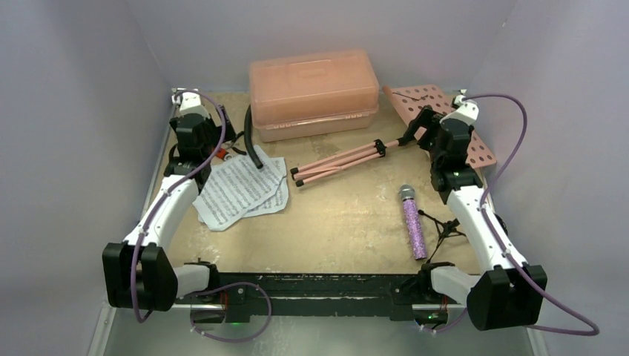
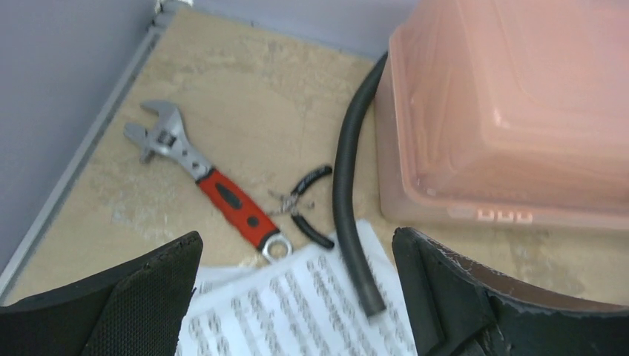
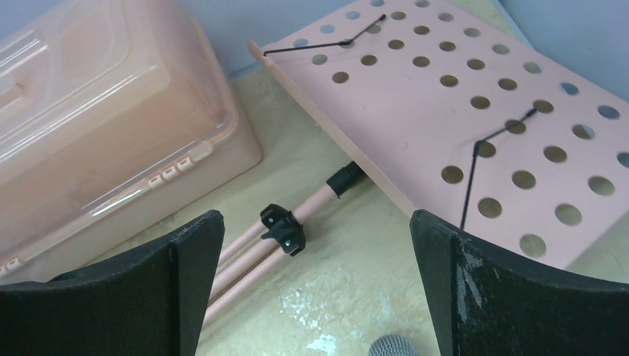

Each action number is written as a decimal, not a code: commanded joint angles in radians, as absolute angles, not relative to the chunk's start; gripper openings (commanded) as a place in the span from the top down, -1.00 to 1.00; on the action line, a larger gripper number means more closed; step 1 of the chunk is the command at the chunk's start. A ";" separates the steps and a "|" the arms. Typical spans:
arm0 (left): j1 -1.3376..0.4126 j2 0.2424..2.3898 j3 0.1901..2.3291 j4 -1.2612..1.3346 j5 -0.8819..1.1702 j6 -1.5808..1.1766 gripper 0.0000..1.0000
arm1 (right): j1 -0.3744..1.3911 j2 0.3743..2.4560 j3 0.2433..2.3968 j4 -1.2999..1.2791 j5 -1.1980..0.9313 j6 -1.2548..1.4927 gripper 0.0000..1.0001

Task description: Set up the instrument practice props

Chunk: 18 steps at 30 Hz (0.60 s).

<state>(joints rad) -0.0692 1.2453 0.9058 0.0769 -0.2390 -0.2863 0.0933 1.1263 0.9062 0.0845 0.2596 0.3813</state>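
At the near edge of the table (image 1: 334,237) two arms are bolted, one at each corner, and both reach toward the far side. Nearest on the right lies one purple glittery microphone (image 1: 413,222), flat on the table with its grey head pointing away. Just beside it on the right is one small black mic stand (image 1: 447,228), whose thin legs are too fine to count. Left of centre lies a loose pile of white sheet-music pages (image 1: 239,193), at least two of them overlapping. The end of one black hose (image 2: 348,185) rests on top of the pile. Beyond the pages the left claw (image 2: 297,234) hovers released, its two fingers spread wide with nothing between them. Under it lie one red-handled wrench (image 2: 222,196) and one small pair of black-handled pliers (image 2: 305,211), close together beside the hose. The one pink music stand (image 1: 348,159) lies on its side across the middle of the table. Its legs are folded into a bundle that points left. Its perforated tray (image 3: 475,96) rests tilted at the far right corner, and two black wire page holders are on its face. The right claw (image 3: 317,215) hangs above the stand's shaft near the tray, likewise spread and gripping nothing. Farthest back, one closed pink translucent box (image 1: 313,93) sits against the rear wall, between the hose and the tray.
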 commanded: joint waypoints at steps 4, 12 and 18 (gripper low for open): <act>-0.065 1.150 1.036 -0.414 -0.161 -0.599 -0.99 | 0.095 1.079 1.028 -0.178 0.309 0.484 -0.96; -0.069 1.243 0.931 -0.237 0.289 -0.900 -0.99 | 0.095 1.058 1.003 -0.294 0.243 0.561 -0.96; -0.115 1.353 0.904 -0.108 0.320 -0.976 -0.98 | 0.095 1.037 0.961 -0.311 0.199 0.621 -0.96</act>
<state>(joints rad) -0.0784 1.2953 0.8970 -0.2188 0.2249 -0.8886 0.0933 1.0626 0.9745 -0.2733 0.2398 0.5632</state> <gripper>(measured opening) 0.994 0.982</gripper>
